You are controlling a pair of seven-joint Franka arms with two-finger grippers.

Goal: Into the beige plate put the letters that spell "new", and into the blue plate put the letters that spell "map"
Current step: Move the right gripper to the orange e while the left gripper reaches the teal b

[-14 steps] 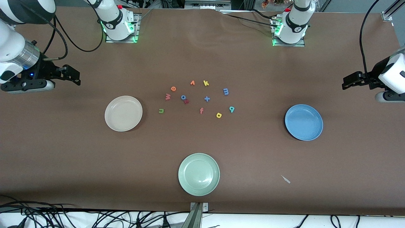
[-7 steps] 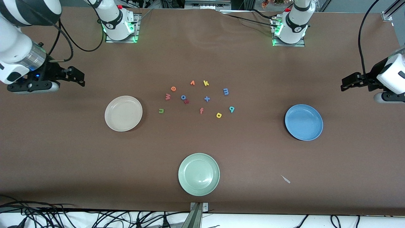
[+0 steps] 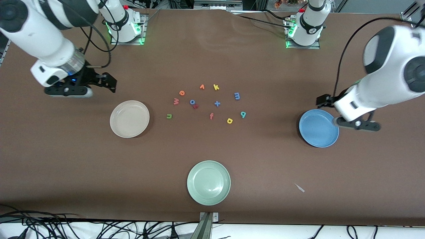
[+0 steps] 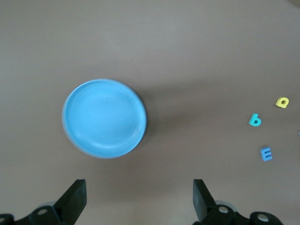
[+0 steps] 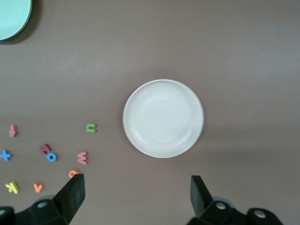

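Note:
The beige plate (image 3: 129,119) (image 5: 163,118) lies empty toward the right arm's end. The blue plate (image 3: 318,128) (image 4: 104,118) lies empty toward the left arm's end. Between them on the cloth are scattered the green n (image 3: 169,116) (image 5: 91,127), orange e (image 3: 182,93) (image 5: 73,173), pinkish w (image 3: 176,101) (image 5: 82,157), blue m (image 3: 237,96) (image 4: 266,153), yellow a (image 3: 229,120) (image 4: 282,102) and teal p (image 3: 243,114) (image 4: 255,120). My right gripper (image 3: 111,83) (image 5: 136,194) hangs open beside the beige plate. My left gripper (image 3: 327,101) (image 4: 139,197) hangs open at the blue plate's edge. Both hold nothing.
A pale green plate (image 3: 208,182) (image 5: 11,16) sits nearest the front camera. Among the letters also lie an orange v (image 3: 202,87), yellow k (image 3: 216,87), blue o (image 3: 192,102), blue plus (image 3: 217,103) and red-orange f (image 3: 211,116). A small scrap (image 3: 299,188) lies near the front edge.
Both arms have swung in from the table's ends, the right gripper toward the beige plate and the left gripper toward the blue plate. Letters and plates have not moved.

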